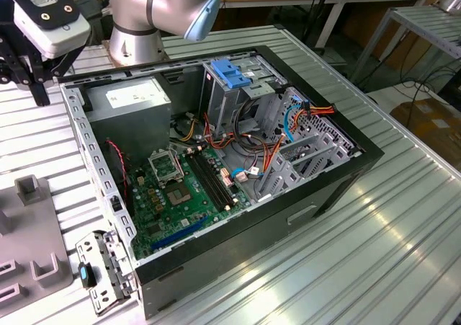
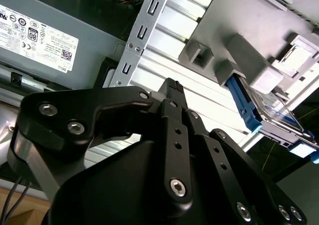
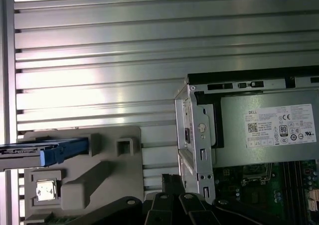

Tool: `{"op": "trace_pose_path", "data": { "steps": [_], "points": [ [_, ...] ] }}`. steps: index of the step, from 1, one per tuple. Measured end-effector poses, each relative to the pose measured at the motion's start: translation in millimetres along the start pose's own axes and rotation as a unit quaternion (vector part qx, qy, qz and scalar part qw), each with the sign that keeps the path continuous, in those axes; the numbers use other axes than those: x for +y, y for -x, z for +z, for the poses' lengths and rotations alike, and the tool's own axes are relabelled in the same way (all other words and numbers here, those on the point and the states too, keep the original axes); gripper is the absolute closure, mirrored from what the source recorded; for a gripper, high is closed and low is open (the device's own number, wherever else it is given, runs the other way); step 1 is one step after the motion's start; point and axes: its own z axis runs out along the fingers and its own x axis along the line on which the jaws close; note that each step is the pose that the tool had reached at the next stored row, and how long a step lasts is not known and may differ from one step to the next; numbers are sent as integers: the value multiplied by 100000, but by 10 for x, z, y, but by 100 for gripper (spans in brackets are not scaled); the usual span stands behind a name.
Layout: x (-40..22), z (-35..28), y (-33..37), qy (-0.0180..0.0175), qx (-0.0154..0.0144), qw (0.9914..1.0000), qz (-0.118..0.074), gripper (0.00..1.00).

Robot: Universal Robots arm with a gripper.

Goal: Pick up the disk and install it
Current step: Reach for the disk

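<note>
Disk waiting, bay open: my tool [image 2: 171,88] hangs outside the open case [image 1: 216,246], off the corner that holds the power supply [image 1: 137,103]. It is above the bare ribbed surface [image 1: 389,238] that runs between the case and a grey holder [image 3: 107,172]. The tool is pressed together, and the disk is not in it.

The disk [image 3: 35,154] sits slotted in the holder, just beside the case and apart from my tool. It is seen edge-on in the first wrist view, and its blue rail [image 2: 243,103] shows in both wrist views.

Inside the case, the power supply with its white sticker lies against one wall. A grey cage [image 1: 232,76] with a blue top stands upright along that same wall. The green motherboard [image 1: 169,195] covers the case floor below them, and red and orange cables [image 1: 270,152] run across it toward the case's metal bays.

My arm [image 1: 144,15] rises from the surface just behind the case's power-supply wall. A small metal bracket [image 1: 104,267] juts from the case's opposite corner — the one nearest the holder in the exterior view.
</note>
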Motion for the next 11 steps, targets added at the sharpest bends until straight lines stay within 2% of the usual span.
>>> {"op": "trace_pose_path", "data": {
  "steps": [11],
  "points": [
    [-5,0,-68,-5,64,100000,2,89]
  ]
}}
